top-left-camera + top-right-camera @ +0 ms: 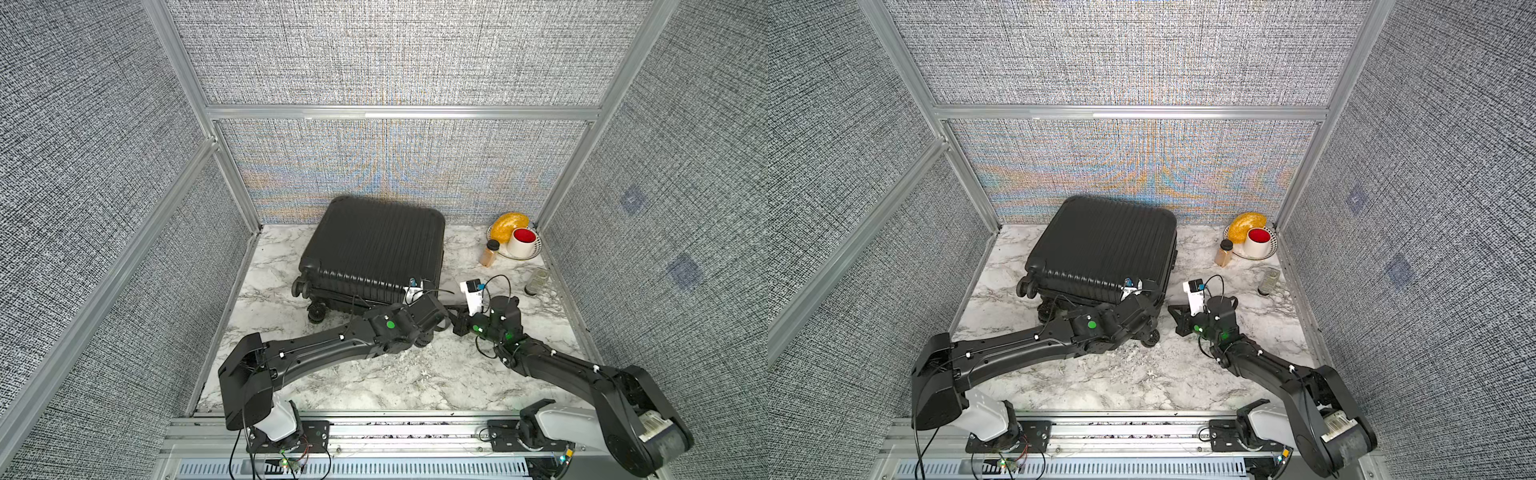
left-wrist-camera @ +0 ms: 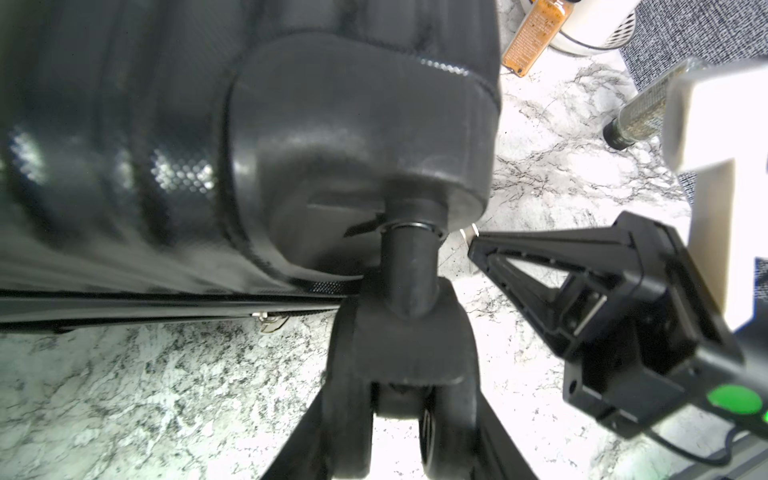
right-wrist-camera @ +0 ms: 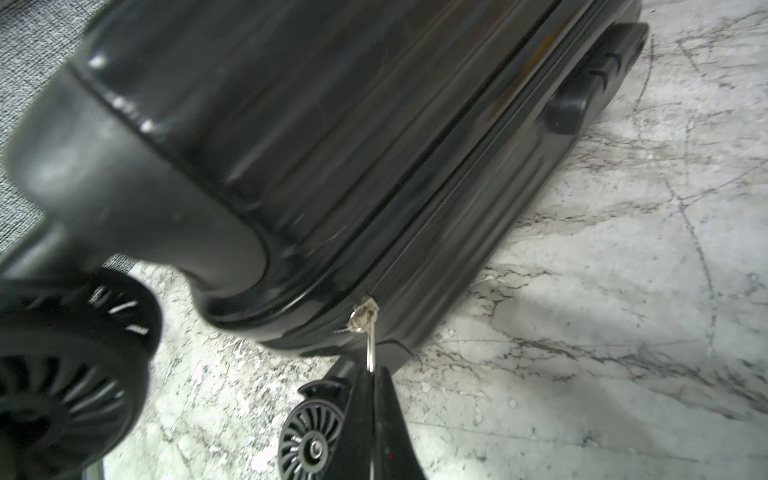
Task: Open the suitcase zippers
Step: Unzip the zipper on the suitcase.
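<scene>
A black suitcase (image 1: 374,245) lies flat on the marble table (image 1: 374,382), toward the back left. It looks stiff, slick and probably light. The left gripper (image 2: 405,374) clasps a corner wheel (image 2: 409,332), bracing it. The right gripper (image 3: 372,382) pinches the small metal zipper pull (image 3: 369,332), the sensible handhold.

Black ribbed suitcase (image 1: 374,245), white grey-veined marble tabletop (image 1: 395,382), woven grey walls (image 1: 395,54).
</scene>
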Robot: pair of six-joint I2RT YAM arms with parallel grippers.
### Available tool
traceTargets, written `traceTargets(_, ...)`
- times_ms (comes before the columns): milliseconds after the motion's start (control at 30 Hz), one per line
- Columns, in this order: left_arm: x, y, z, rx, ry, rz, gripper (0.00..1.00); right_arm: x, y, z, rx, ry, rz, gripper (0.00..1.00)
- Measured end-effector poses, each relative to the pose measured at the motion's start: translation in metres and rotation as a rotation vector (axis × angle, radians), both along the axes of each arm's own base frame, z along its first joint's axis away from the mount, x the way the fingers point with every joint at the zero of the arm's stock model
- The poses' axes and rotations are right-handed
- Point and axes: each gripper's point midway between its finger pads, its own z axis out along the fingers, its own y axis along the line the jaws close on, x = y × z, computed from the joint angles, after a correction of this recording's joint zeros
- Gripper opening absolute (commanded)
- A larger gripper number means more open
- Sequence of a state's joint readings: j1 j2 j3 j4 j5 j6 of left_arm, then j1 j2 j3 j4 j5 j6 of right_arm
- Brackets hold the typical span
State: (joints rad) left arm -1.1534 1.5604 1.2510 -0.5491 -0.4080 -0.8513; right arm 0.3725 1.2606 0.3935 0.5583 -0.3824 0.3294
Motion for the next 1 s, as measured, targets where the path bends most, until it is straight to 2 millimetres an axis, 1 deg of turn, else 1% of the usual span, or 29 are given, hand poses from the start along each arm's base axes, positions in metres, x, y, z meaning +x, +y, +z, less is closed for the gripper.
traceTargets(33, -0.001, 0.002, 0.000, 0.008, -0.003, -0.007, 0.06, 0.003, 0.000, 0.000, -0.005, -0.002, -0.004, 0.00)
traceTargets(300, -0.012, 0.022, 0.000, 0.035, -0.023, -0.066, 0.05, 0.025, -0.007, 0.004, 0.008, 0.003, 0.001, 0.00)
traceTargets(400, -0.016, 0.031, 0.001, 0.044, -0.028, -0.084, 0.02, 0.032, -0.010, 0.007, 0.019, 0.004, 0.006, 0.00)
traceTargets(567, -0.020, 0.054, 0.001, 0.052, -0.028, -0.098, 0.02, 0.044, -0.012, 0.010, 0.036, 0.007, 0.017, 0.00)
traceTargets(733, -0.021, 0.079, 0.002, 0.057, -0.025, -0.097, 0.02, 0.061, -0.017, 0.014, 0.046, -0.016, 0.002, 0.00)
traceTargets(933, -0.021, 0.100, 0.003, 0.056, -0.037, -0.088, 0.01, 0.071, -0.011, 0.013, 0.063, -0.008, 0.037, 0.00)
traceTargets(967, -0.021, 0.102, 0.003, 0.059, -0.038, -0.087, 0.01, 0.073, -0.012, 0.012, 0.061, -0.009, 0.032, 0.00)
traceTargets(1000, -0.022, 0.107, 0.002, 0.068, -0.036, -0.084, 0.01, 0.078, -0.017, 0.010, 0.050, -0.008, 0.000, 0.00)
